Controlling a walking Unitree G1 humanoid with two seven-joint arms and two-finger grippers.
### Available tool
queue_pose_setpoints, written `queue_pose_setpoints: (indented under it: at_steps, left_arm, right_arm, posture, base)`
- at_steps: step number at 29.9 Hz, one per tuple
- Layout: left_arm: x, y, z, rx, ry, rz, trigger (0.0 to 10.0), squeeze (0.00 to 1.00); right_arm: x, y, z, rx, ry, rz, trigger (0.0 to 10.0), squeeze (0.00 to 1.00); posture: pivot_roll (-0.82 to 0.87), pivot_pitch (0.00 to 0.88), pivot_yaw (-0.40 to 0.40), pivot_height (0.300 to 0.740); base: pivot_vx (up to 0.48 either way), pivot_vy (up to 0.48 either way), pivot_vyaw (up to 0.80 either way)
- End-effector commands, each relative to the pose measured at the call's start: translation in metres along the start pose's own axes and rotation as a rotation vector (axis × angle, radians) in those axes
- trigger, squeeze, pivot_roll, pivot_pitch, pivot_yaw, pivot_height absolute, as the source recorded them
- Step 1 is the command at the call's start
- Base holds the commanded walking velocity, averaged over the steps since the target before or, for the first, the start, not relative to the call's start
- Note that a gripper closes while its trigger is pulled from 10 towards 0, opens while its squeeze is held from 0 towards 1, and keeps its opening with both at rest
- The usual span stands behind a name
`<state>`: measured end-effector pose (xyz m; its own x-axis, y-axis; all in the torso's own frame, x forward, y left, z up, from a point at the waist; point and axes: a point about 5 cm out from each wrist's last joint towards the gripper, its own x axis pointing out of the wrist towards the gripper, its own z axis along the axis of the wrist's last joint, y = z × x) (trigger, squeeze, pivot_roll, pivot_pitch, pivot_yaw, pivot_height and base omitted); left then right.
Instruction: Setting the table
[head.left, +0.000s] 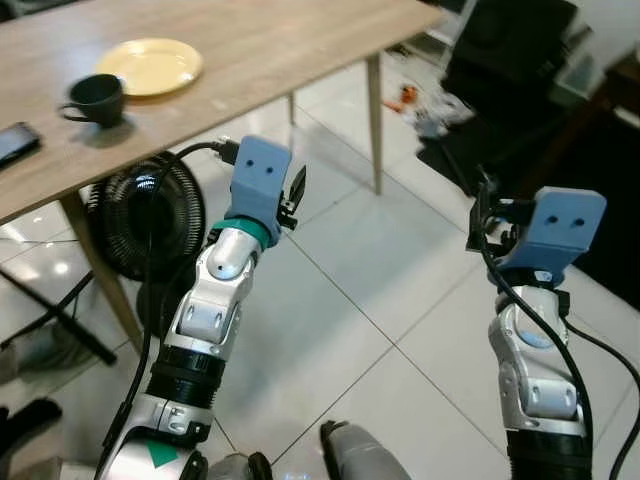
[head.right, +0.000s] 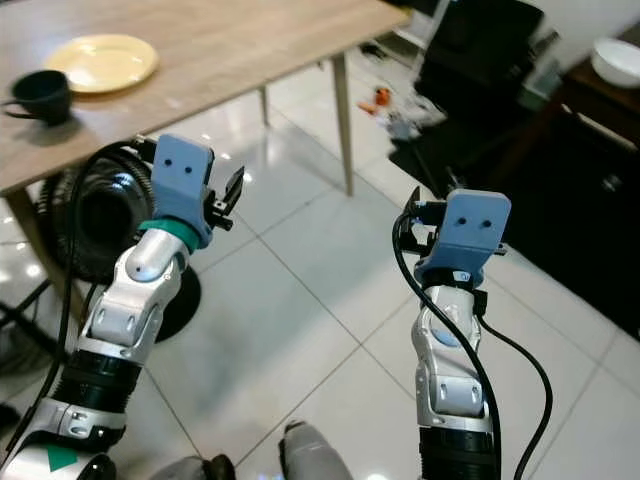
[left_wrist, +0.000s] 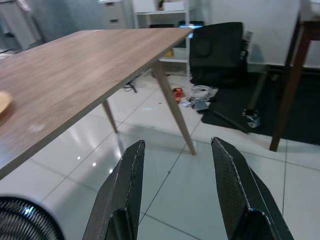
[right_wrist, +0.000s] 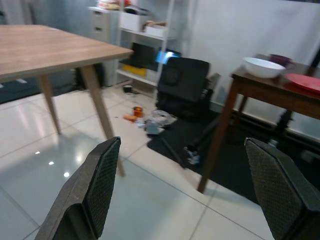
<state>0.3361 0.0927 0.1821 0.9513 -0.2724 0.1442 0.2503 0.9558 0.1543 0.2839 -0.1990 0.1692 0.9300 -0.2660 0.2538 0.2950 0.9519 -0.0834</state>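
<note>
Hanging over the tiled floor (head.left: 340, 300), the left claw (left_wrist: 175, 195) stands partly open and the right claw (right_wrist: 185, 190) wide open, and both hold nothing. To the left of the left claw and farther away, the dark cup (head.left: 95, 98) and yellow plate (head.left: 150, 66) lie on the wooden tabletop (head.left: 260, 45); beyond the right claw, a white bowl (right_wrist: 263, 66) and a red plate (right_wrist: 304, 82) wait on the dark side table (right_wrist: 270, 87). I judge the risk is in walking there: the loose cable (head.right: 450, 330) on the right arm may catch, or the things scattered on the floor (right_wrist: 150, 120) may trip the robot.

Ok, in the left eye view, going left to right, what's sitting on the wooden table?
Phone at the left edge → dark cup → yellow plate, all on the wooden table.
</note>
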Motion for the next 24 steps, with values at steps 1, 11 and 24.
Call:
queue_pose_setpoints:
  at_steps: [1, 11, 24]
  left_arm:
    - [-0.0014, -0.0013, -0.0056, 0.008, 0.028, -0.003, 10.0, 0.0]
    - [-0.0016, 0.0012, -0.007, 0.022, 0.034, -0.002, 10.0, 0.0]
    - [-0.0021, 0.0027, -0.0058, 0.031, 0.035, -0.004, 10.0, 0.0]
  right_arm:
    - [-0.0006, -0.0024, -0.0013, 0.002, 0.013, -0.008, 10.0, 0.0]
    - [-0.0029, -0.0022, -0.0015, 0.001, 0.014, -0.009, 10.0, 0.0]
    - [-0.0055, -0.0016, -0.0017, 0.003, 0.02, -0.014, 10.0, 0.0]
  posture:
    - [-0.11, 0.0, 0.063, 0.74]
    - [-0.12, 0.0, 0.068, 0.74]
    - [-0.1, 0.0, 0.079, 0.74]
  base:
    - [0.0, 0.0, -0.8]
    - [0.0, 0.0, -0.8]
    - [0.0, 0.0, -0.8]
